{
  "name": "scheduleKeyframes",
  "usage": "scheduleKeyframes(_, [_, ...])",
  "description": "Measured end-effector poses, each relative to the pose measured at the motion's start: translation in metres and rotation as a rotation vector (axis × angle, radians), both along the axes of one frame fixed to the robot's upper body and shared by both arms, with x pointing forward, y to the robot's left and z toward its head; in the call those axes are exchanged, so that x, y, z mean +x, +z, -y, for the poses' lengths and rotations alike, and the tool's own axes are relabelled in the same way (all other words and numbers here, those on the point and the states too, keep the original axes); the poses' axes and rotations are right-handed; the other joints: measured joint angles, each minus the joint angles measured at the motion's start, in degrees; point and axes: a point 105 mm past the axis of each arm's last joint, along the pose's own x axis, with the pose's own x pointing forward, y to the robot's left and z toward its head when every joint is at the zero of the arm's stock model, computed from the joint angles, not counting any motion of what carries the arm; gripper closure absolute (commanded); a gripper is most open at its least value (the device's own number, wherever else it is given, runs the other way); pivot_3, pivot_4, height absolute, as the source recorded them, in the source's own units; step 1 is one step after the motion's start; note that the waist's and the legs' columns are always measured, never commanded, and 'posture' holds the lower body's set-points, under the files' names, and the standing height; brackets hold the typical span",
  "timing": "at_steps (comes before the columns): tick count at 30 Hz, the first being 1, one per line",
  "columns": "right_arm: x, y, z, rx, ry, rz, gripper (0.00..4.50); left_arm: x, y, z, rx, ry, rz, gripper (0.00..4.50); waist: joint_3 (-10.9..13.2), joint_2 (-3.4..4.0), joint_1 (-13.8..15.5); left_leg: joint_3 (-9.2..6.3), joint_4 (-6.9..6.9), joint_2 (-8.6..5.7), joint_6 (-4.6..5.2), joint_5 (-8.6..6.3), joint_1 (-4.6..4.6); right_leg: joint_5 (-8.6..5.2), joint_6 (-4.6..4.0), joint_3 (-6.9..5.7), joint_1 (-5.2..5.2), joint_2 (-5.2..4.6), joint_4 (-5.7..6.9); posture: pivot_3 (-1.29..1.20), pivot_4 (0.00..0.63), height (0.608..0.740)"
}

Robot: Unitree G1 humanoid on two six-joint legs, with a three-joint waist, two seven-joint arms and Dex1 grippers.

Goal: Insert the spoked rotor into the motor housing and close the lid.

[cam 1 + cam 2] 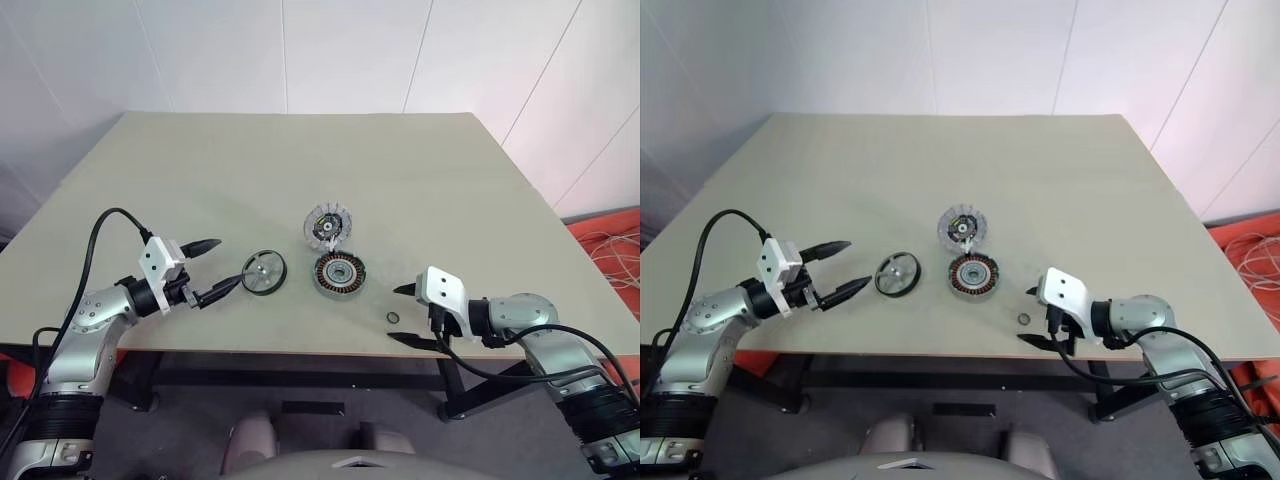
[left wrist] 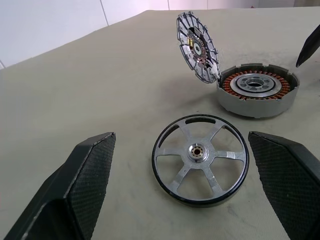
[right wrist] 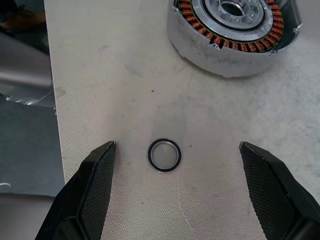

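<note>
Black-rimmed, six-spoked silver rotor (image 2: 200, 158) lay flat on the matte counter (image 1: 200, 170) beside the copper-wound housing (image 2: 258, 89), the slotted lid (image 2: 197, 46) propped upright against it. Both textured black end effectors, left (image 1: 212, 268) and right (image 3: 185, 195), were spread, the right around a small ring (image 3: 164, 155).

A pale beige-green table (image 1: 300, 150) on dark metal legs (image 1: 455, 390) is standing against white panelled walls (image 1: 350, 50). Grey floor (image 1: 330, 420) is showing under it, with orange flooring and loose white cables (image 1: 610, 245) lying at right.
</note>
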Motion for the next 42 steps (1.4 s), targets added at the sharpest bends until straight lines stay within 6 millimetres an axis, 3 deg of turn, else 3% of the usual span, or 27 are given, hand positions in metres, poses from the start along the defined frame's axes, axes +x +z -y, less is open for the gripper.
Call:
scheduleKeyframes(11, [-0.006,-0.007,-0.001,0.009,0.008,-0.077,3.94,0.001,-0.002,-0.003,-0.001,0.014,-0.001,0.0,0.0,-0.01,0.03,0.02,-0.01,0.09,-0.01,0.0,0.73,-0.02,0.02,0.02,0.63,-0.02,-0.02,0.0,0.0,0.74])
scheduleKeyframes(22, [0.001,0.0,-0.003,0.024,-0.007,-0.118,3.94,0.005,-0.001,-0.004,-0.001,0.022,0.008,0.0,0.03,0.02,0.0,0.07,-0.04,0.11,-0.01,0.01,0.65,-0.01,0.01,0.05,0.52,-0.01,-0.03,0.0,0.0,0.74])
scheduleKeyframes(30, [0.019,0.065,-0.038,0.085,0.107,-0.004,3.94,0.008,-0.001,-0.006,0.0,0.029,0.013,0.0,0.04,0.06,0.03,0.14,-0.14,0.19,-0.05,0.03,0.39,-0.05,-0.07,0.04,0.23,0.04,-0.03,0.0,0.0,0.74])
scheduleKeyframes(36, [0.034,0.085,-0.06,0.097,0.182,0.04,3.94,0.011,0.0,-0.005,-0.014,0.03,0.013,0.0,0.03,0.04,0.02,0.12,-0.03,0.18,-0.06,0.05,-0.26,-0.02,-0.1,-0.01,-0.36,0.04,0.12,0.0,0.0,0.74])
scheduleKeyframes(42, [0.046,0.088,-0.077,0.085,0.239,0.029,3.94,0.012,0.008,0.001,-0.023,0.001,0.029,0.0,0.03,0.04,0.05,0.12,-0.02,0.18,-0.07,0.05,-0.28,-0.02,-0.11,-0.04,-0.36,0.04,0.13,0.0,0.0,0.74])
